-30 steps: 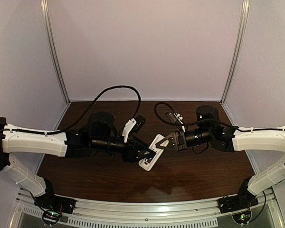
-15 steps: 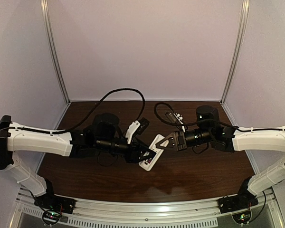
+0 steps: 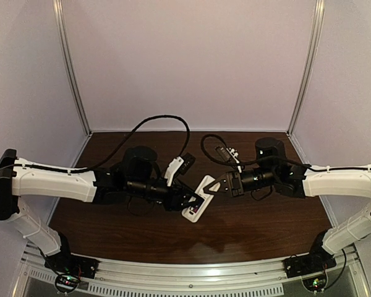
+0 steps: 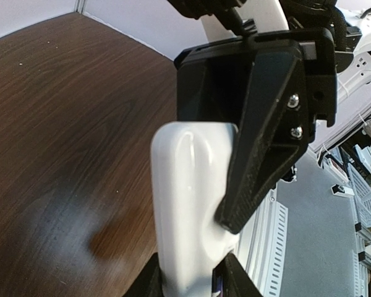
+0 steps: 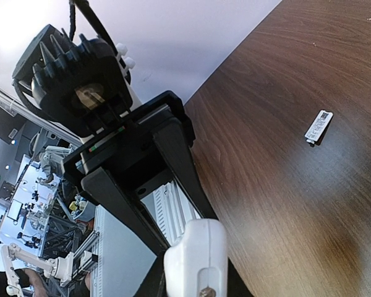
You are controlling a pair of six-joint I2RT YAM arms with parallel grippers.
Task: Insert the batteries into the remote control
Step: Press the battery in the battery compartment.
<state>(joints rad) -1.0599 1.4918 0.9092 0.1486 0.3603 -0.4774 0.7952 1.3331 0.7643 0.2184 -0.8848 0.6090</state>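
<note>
1. Two grippers meet over the middle of the table (image 3: 253, 229). Between them we see the remote control (image 3: 198, 201), apparently lifted off the wood and tilted, one end far-right and the other near-left.
2. We find the right gripper (image 3: 215, 185) clamped on the far-right end of it.
3. We see the left gripper (image 3: 187, 201) with a finger on either side of the near-left end, but we cannot tell whether it pinches.
4. We cannot make out the batteries. A dark patch in the bay (image 3: 192, 208) is too small to read.
5. We judge the remote control light, stiff and slick, best held by its long edges with a modest squeeze, leaving the bay uncovered.
6. We note a small white piece (image 5: 318, 127) lying on the table, well apart, possibly the bay's cover.
</note>
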